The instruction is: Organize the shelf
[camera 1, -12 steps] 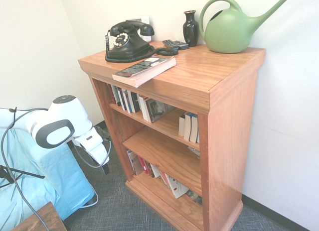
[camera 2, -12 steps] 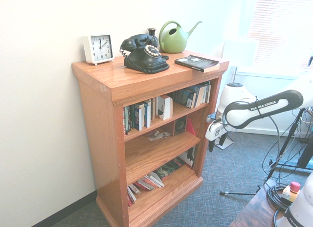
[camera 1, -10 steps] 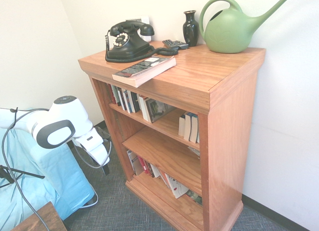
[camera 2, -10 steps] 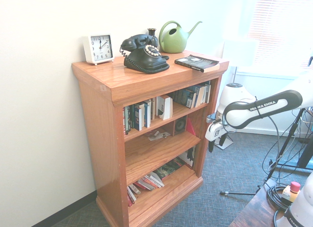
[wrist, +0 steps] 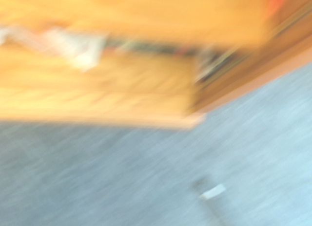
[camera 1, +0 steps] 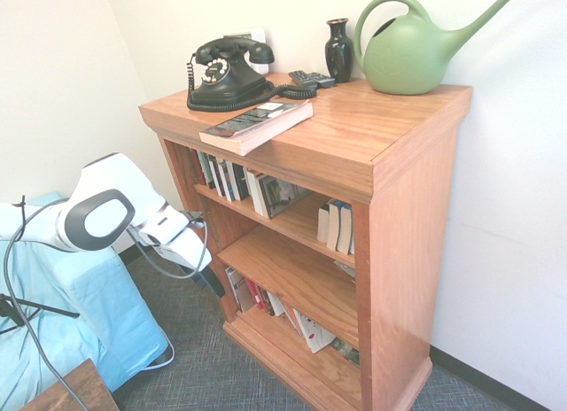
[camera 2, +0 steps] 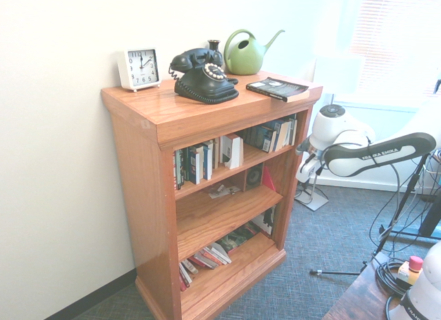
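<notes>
Compared w/ half a sec earlier, arm had swung up and in toward the shelf: in first ext view the white elbow sat higher and the gripper had gone from hanging by the blue cover to reaching at the bookcase's front corner, level w/ the middle shelf. In second ext view the hand had risen alongside the shelf's far side panel, in front of its edge. Jaws: dark tips seen only as a small sliver in first ext view, too small to read from pics alone; they stood spread wide, nothing held. Shelf stood against the white wall, thick top overhanging on all visible sides. On top: black rotary phone, green watering can at the far end near the wall, small black vase between them, a remote by the phone cord, white clock at the wall end in second ext view, and a book lying flat w/ one corner poking past the front edge. Upper level held upright books w/ a gap mid-row; middle level mostly bare wood apart from a small item near the back; bottom level had books leaning or slumped. Grey carpet in front of the plinth lay open, giving room before the shelf front; blue cover crowded the arm's side. Wrist view was badly blurred: wood edge and carpet only.
</notes>
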`<state>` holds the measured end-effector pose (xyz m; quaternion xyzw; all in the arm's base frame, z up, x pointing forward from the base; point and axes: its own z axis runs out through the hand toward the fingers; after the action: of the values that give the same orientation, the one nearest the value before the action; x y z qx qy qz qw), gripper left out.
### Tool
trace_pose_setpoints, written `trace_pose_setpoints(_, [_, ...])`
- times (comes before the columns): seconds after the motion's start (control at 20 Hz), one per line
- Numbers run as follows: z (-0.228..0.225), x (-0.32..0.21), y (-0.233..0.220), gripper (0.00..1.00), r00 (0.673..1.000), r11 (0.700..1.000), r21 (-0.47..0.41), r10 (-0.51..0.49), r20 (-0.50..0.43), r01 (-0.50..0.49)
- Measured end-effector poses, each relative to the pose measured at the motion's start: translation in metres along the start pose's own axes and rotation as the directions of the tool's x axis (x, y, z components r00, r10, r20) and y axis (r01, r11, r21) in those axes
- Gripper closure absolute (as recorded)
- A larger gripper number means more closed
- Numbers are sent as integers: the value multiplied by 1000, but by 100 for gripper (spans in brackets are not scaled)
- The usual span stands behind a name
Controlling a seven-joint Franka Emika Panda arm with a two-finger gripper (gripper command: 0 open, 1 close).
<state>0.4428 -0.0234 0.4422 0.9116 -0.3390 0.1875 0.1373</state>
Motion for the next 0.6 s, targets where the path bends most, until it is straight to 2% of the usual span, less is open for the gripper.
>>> trace_pose_setpoints(0.15, [-46, 15, 1, 0, 986, 997, -60, -62, -155, 53])
trace_pose_setpoints(0.3, [-83, 24, -6, 0, 942, 986, -135, -136, -306, 98])
trace_pose_setpoints(0.45, [-105, 30, -17, 0, 874, 964, -231, -222, -433, 130])
trace_pose_setpoints(0.6, [-123, 37, -27, 0, 786, 930, -342, -312, -534, 137])
